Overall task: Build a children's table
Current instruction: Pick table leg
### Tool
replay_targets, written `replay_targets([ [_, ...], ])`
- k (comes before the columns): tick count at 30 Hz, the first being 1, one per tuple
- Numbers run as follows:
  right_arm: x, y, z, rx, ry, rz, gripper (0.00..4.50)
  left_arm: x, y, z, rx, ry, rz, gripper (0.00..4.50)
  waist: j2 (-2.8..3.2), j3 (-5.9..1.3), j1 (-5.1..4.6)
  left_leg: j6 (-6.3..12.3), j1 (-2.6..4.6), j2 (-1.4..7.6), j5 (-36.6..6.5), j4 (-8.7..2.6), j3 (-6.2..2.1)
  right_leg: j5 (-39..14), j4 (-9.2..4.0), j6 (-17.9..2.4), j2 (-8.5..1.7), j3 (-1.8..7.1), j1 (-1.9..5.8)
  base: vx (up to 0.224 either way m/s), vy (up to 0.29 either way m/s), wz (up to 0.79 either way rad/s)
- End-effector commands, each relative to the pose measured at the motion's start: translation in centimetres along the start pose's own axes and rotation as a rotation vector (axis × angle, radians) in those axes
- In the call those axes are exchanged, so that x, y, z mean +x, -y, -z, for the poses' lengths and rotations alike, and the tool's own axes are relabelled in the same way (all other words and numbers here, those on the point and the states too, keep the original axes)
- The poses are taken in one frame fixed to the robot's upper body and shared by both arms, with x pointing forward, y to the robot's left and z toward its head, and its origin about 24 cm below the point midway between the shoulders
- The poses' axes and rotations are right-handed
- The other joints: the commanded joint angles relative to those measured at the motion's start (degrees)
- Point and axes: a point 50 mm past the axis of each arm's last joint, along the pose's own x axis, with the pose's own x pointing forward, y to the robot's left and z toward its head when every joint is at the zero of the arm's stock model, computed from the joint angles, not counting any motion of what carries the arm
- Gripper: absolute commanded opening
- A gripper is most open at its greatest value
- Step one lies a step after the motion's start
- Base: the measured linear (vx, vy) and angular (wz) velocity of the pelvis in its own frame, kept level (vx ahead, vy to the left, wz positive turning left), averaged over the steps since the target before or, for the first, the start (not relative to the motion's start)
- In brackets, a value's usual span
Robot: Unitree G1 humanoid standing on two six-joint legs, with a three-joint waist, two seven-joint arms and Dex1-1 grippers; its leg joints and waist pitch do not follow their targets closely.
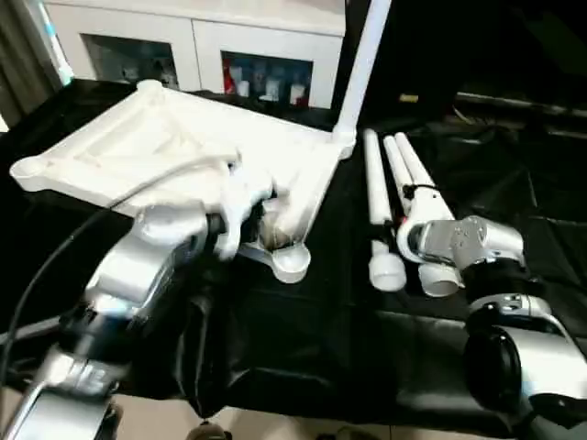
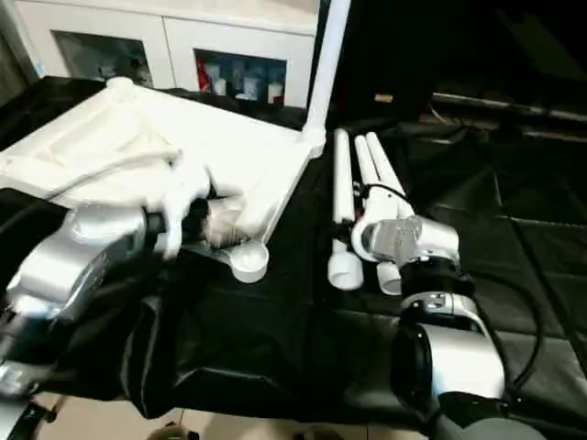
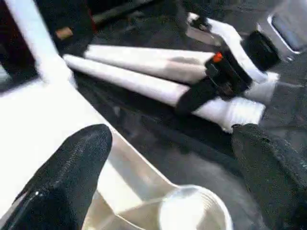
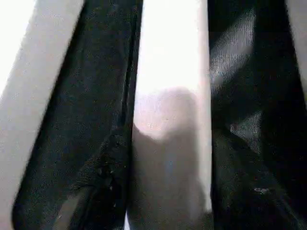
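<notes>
Left pincer (image 3: 168, 163) spread wide, in the air above the near corner socket (image 1: 292, 261) of one upturned tabletop (image 1: 174, 151). One leg (image 1: 362, 69) standing in the far corner socket. Three loose legs (image 1: 381, 202) lying under the right pincer (image 1: 426, 240) on the black surface (image 1: 312, 339); its grip closed around one of them.
</notes>
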Motion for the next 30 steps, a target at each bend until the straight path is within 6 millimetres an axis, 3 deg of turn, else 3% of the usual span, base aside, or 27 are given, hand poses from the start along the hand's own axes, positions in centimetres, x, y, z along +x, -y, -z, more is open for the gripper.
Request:
replay_targets([
  [1, -0.4, 0.2, -0.9, 0.032, 0.092, -0.012, 1.91, 0.4, -0.3, 0.1, -0.003, -0.001, -0.031, 4.50, 0.80, -4.44, 0.42, -2.38, 0.20, 0.53, -7.7, -3.30, 0.28, -4.5, -3.94, -10.4, -3.61, 2.65, 3.40, 0.000, 0.000, 0.00],
  [2, -0.4, 0.2, -0.9, 0.032, 0.092, -0.012, 1.91, 0.4, -0.3, 0.1, -0.003, -0.001, -0.031, 4.50, 0.80, -4.44, 0.42, -2.38, 0.20, 0.53, -7.7, -3.30, 0.28, -4.5, -3.94, -10.4, -3.61, 2.65, 3.40, 0.000, 0.000, 0.00],
  [5, -1.7, -0.1, -3.4, 0.066, 0.395, -0.148, 1.88, 1.5, -1.0, -0.4, -0.042, 0.043, -0.137, 4.50, 0.73, -4.69, 0.88, -0.81, 0.12, 0.66, -6.4, -3.12, 0.41, -1.1, -3.73, -11.0, -3.61, 2.64, 3.48, 0.000, 0.000, 0.00],
  [6, -1.9, -0.2, -3.6, 0.063, 0.423, -0.163, 1.88, 1.6, -1.1, -0.4, -0.060, 0.044, -0.135, 4.50, 0.77, -4.75, 1.06, -0.72, 0.23, 0.71, -6.1, -3.07, 0.35, -0.6, -3.61, -11.1, -3.68, 2.62, 3.44, 0.000, 0.000, 0.00],
  [10, -3.5, -0.8, -4.8, 0.068, 0.586, -0.312, 1.87, 2.6, -1.1, -1.5, -0.239, 0.111, -0.089, 4.50, 0.44, -4.59, 1.69, 0.70, 0.17, 0.60, -5.8, -3.07, 0.45, -0.6, -3.64, -12.0, -3.75, 2.62, 3.58, 0.000, 0.000, 0.00],
  [11, -4.5, -1.6, -5.1, 0.071, 0.630, -0.437, 1.87, 2.9, -1.2, -2.5, -0.325, 0.175, -0.070, 4.50, 0.18, -4.53, 1.71, 1.29, 0.12, 0.36, -5.7, -3.01, 0.65, -0.4, -3.64, -12.3, -3.50, 2.60, 3.70, 0.000, 0.000, 0.00],
  [15, -7.3, -3.9, -4.7, -0.002, 0.662, -0.773, 1.87, 3.7, -1.6, -5.0, -0.511, 0.320, -0.011, 4.50, 0.09, -4.56, 2.26, 3.72, -0.05, 0.63, -5.3, -2.95, 0.29, 0.2, -3.82, -13.1, -3.85, 2.39, 3.92, 0.000, 0.000, 0.00],
  [16, -8.3, -4.8, -4.0, -0.050, 0.642, -0.907, 1.87, 4.0, -1.6, -6.1, -0.579, 0.376, 0.038, 4.50, -0.33, -4.44, 2.03, 3.88, -0.32, 0.35, -5.1, -3.01, 0.40, -0.8, -4.02, -12.9, -3.62, 2.28, 4.05, 0.000, 0.000, 0.00],
  [17, -8.3, -4.8, -4.0, -0.050, 0.642, -0.907, 1.86, 4.0, -1.6, -6.1, -0.579, 0.376, 0.038, 4.50, -0.05, -4.41, 2.48, 4.01, 0.09, 0.74, -5.8, -2.98, 0.25, -2.2, -4.15, -13.0, -4.06, 2.31, 3.74, 0.000, 0.000, 0.00],
  [18, -8.3, -4.8, -4.0, -0.050, 0.642, -0.907, 1.86, 4.0, -1.6, -6.1, -0.579, 0.376, 0.038, 4.50, -0.24, -4.33, 2.12, 3.88, -0.36, 0.60, -5.7, -3.12, 0.18, -3.2, -4.22, -12.6, -3.93, 2.20, 3.93, 0.000, 0.000, 0.00],
  [19, -9.3, -5.5, -2.9, -0.109, 0.615, -1.032, 1.86, 4.5, -1.5, -7.4, -0.646, 0.425, 0.095, 4.50, -0.38, -4.24, 2.30, 3.43, -0.08, 0.43, -6.2, -3.00, 0.47, -5.5, -4.68, -11.8, -3.88, 2.21, 3.79, 0.000, 0.000, 0.00],
  [20, -9.5, -5.6, -2.6, -0.125, 0.604, -1.061, 1.86, 4.6, -1.4, -7.8, -0.664, 0.439, 0.112, 4.50, -0.26, -4.28, 2.59, 3.55, 0.16, 0.58, -6.5, -2.92, 0.46, -6.0, -4.77, -11.7, -4.05, 2.27, 3.73, 0.000, 0.000, 0.00],
  [26, -9.4, -5.9, -1.3, -0.180, 0.553, -1.108, 1.86, 5.0, -1.0, -9.1, -0.748, 0.482, 0.184, 4.50, -0.43, -4.17, 2.83, 2.47, -0.28, 0.58, -6.1, -3.14, 0.18, -9.4, -5.09, -10.2, -4.11, 2.07, 3.67, 0.000, 0.000, 0.00],
  [30, -9.3, -6.2, -0.9, -0.208, 0.526, -1.106, 1.86, 5.0, -0.7, -9.5, -0.781, 0.509, 0.224, 4.50, -0.55, -4.28, 3.08, 2.54, -0.32, 0.62, -5.0, -3.12, 0.17, -7.4, -4.88, -10.1, -4.07, 2.10, 3.67, 0.000, 0.000, 0.00],
])
